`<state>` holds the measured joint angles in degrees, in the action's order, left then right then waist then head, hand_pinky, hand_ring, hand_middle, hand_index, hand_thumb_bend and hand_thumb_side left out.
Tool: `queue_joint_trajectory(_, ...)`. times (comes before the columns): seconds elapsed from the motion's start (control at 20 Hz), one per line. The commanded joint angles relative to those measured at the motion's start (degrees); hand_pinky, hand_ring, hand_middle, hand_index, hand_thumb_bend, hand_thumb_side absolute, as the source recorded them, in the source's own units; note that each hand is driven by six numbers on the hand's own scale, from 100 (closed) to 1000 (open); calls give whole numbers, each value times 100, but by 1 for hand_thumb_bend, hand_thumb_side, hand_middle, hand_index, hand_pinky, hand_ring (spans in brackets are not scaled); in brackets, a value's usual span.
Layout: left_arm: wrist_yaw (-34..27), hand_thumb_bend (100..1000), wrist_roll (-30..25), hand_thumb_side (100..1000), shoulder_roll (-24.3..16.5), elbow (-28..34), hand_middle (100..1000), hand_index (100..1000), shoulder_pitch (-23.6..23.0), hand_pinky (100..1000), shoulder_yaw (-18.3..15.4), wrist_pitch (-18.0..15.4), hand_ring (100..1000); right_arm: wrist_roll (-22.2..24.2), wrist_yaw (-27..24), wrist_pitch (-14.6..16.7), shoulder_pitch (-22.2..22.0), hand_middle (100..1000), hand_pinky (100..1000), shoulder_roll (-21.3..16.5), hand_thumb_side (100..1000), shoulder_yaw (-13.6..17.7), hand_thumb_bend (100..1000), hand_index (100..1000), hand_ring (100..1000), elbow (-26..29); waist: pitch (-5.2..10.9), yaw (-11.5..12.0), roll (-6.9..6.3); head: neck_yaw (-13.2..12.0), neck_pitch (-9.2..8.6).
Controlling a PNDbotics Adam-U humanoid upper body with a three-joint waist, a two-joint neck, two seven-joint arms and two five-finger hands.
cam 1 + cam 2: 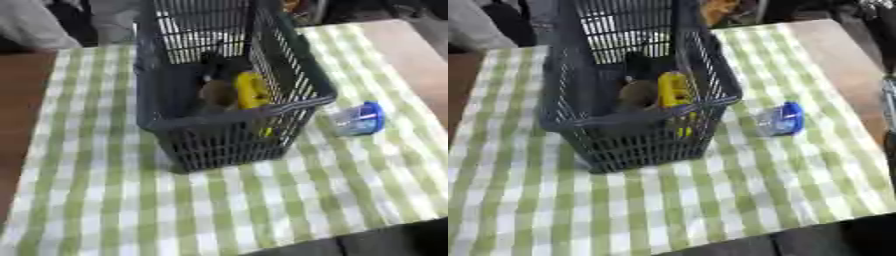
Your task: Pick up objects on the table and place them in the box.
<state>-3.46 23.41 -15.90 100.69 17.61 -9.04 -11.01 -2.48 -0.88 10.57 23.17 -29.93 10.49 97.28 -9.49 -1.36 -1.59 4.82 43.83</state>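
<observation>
Seemingly, left eye view: a clear blue-lidded container [357, 119] lies on its side just beside the basket [175, 85], which holds a yellow item [251, 90]. Right eye view: only part of the right hand shows, so finger state is unknowable; the container may roll when touched.

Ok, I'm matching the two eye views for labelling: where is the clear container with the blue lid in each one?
Left eye view: the clear container with the blue lid lies on its side on the checked cloth, right of centre, just right of the basket.
Right eye view: the same container lies a little nearer the middle, again right of the basket.
Shared landmark: the dark grey basket, with a yellow object inside.
</observation>
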Motion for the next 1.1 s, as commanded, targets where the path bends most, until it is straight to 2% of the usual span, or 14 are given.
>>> queue_joint_trajectory(0.05,6,484,-4,633,-54,97,667,765,52,478,-12,18,681,23,48,19,72,623,597,-118,592,17,100,757,627,44,28,6,-18,11,29)
queue_joint_trajectory(0.25,5,460,-14,613,-56,94,666,765,53,477,-6,36,681,29,49,23,69,623,597,-112,592,16,100,757,628,36,34,19,-6,15,29)
queue_joint_trajectory(0.5,3,521,-11,656,-57,96,665,765,51,477,-3,29,681,34,49,29,73,623,597,-109,591,16,100,758,628,29,43,-8,0,15,29)
queue_joint_trajectory(0.9,5,535,-9,664,-65,92,665,765,49,478,1,15,682,33,64,39,75,625,600,-118,582,21,100,761,630,21,71,-22,19,31,29)
queue_joint_trajectory(1.1,12,535,-18,664,-71,91,665,766,53,478,8,15,683,322,279,107,89,626,612,-243,552,-6,100,771,633,-35,77,-1,36,65,29)
